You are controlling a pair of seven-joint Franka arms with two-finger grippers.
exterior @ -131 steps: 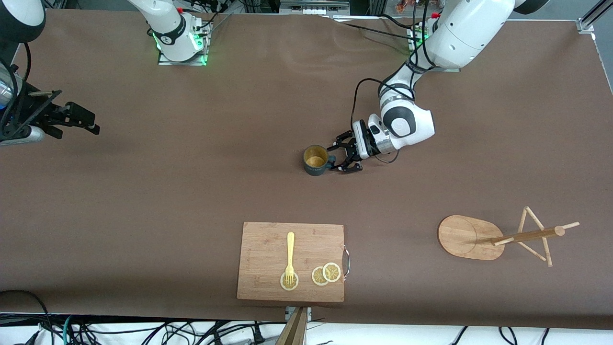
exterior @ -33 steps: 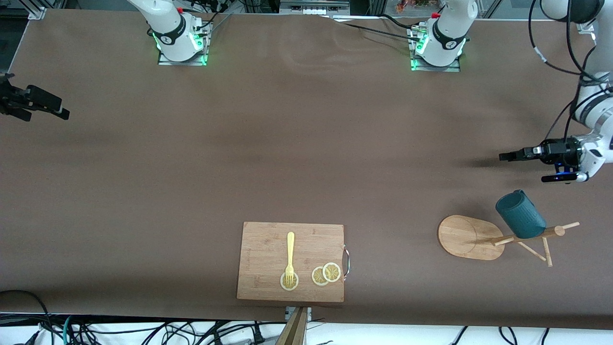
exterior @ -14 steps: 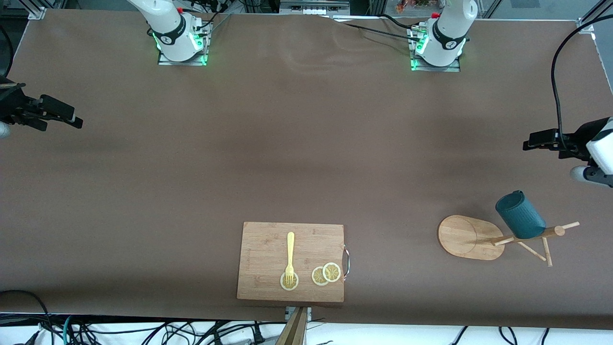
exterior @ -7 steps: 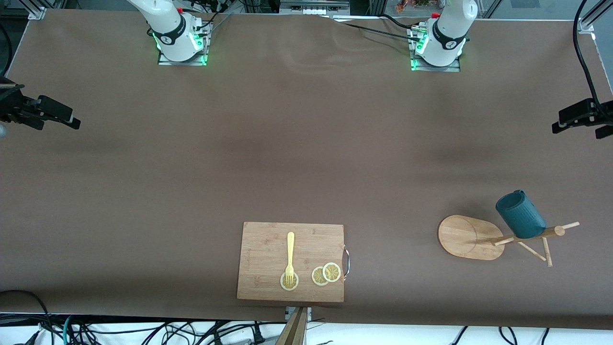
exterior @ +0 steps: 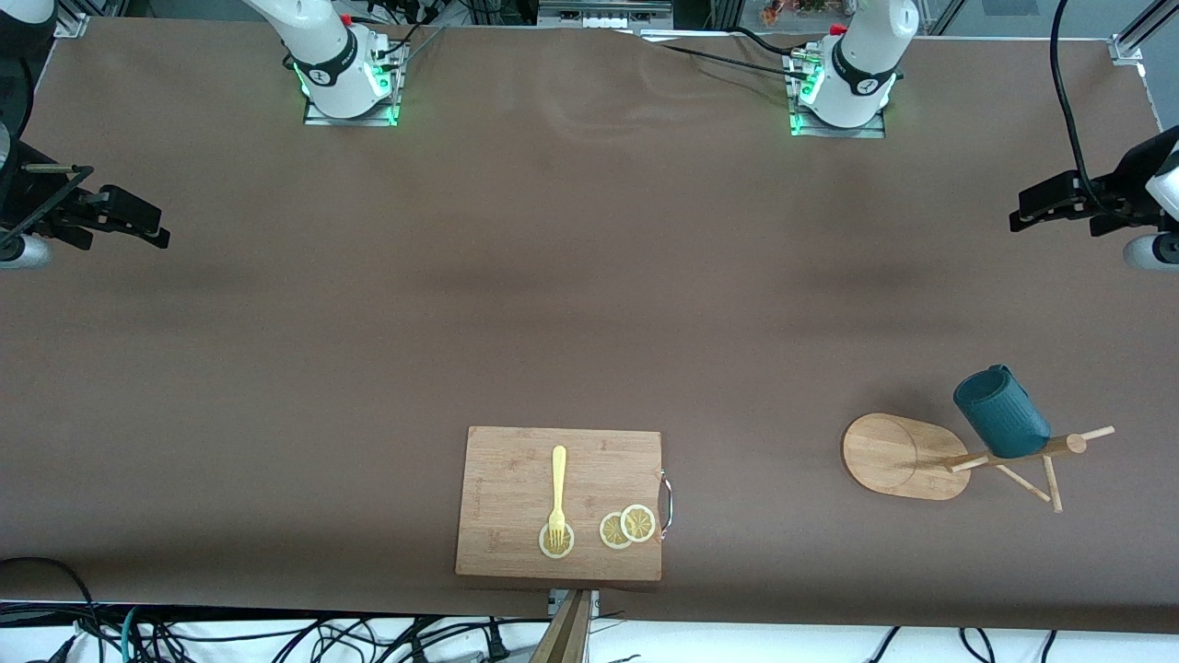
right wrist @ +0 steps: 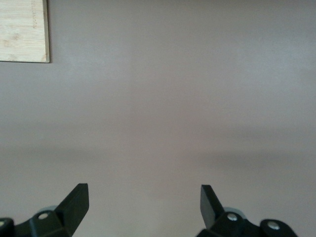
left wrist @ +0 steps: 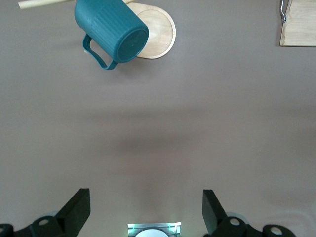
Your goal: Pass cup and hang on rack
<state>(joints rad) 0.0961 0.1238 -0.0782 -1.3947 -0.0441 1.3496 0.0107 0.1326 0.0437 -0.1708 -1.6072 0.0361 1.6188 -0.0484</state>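
The dark teal cup (exterior: 1001, 412) hangs tilted on a peg of the light wooden rack (exterior: 898, 456), at the left arm's end of the table and near the front camera. In the left wrist view the cup (left wrist: 111, 29) shows bottom-on with its handle to one side, in front of the rack's oval base (left wrist: 160, 37). My left gripper (exterior: 1032, 207) hovers open and empty over bare table at that end, well apart from the cup; its own view shows its gripper (left wrist: 146, 207) with nothing between its fingers. My right gripper (exterior: 138, 226) waits open and empty over the right arm's end (right wrist: 144, 205).
A wooden cutting board (exterior: 516, 460) with a metal handle lies near the front edge at mid-table. On it are a yellow fork (exterior: 557, 493) and lemon slices (exterior: 626, 527). Board corners show in both wrist views (left wrist: 298, 22) (right wrist: 23, 29).
The left gripper has pulled away from the rack and up along the table's end. The right gripper has shifted slightly. The cup has gone from the left gripper at mid-table to the rack.
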